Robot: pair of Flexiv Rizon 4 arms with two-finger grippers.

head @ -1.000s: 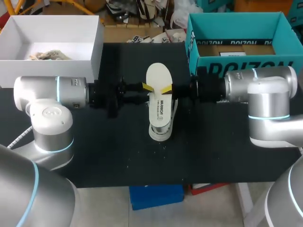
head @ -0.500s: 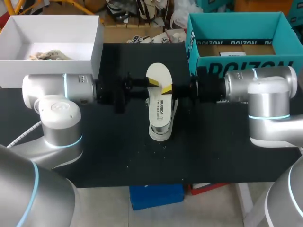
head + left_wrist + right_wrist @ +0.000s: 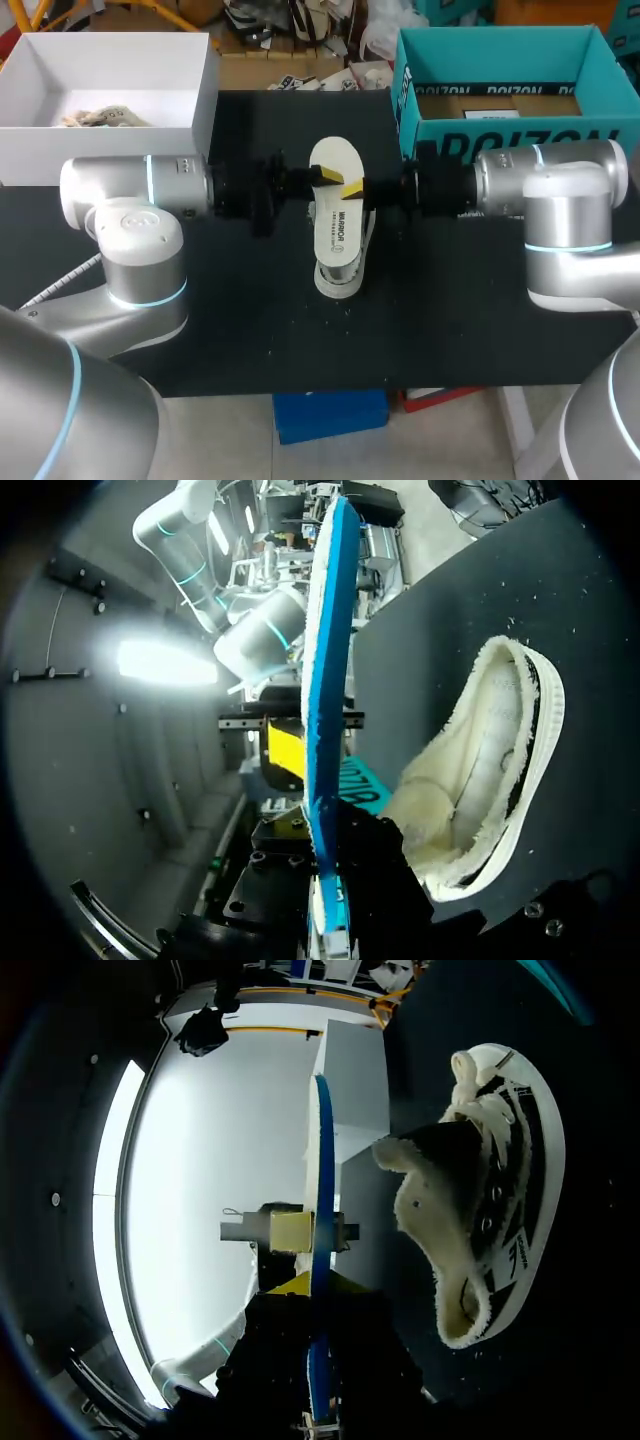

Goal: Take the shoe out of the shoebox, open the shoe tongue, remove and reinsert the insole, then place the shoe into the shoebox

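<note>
Flat white insole (image 3: 335,215) with blue underside out of shoe, held level in air over table centre. Directly beneath it, apart from it, white-and-black lace-up shoe (image 3: 490,1210) with fleecy cream lining lies on black table (image 3: 250,330), mouth gaping. Right gripper (image 3: 354,188) clamped on insole's right edge, one yellow tip on top face. Left gripper (image 3: 326,176) at opposite edge, insole running into it; whether gripping, cannot tell. Teal cardboard shoebox (image 3: 500,130) at far right, white open box (image 3: 100,150) at far left.

Fleecy cream lining in the shoe (image 3: 470,780), smooth blue-backed insole (image 3: 325,680), matt black table (image 3: 250,320)
</note>
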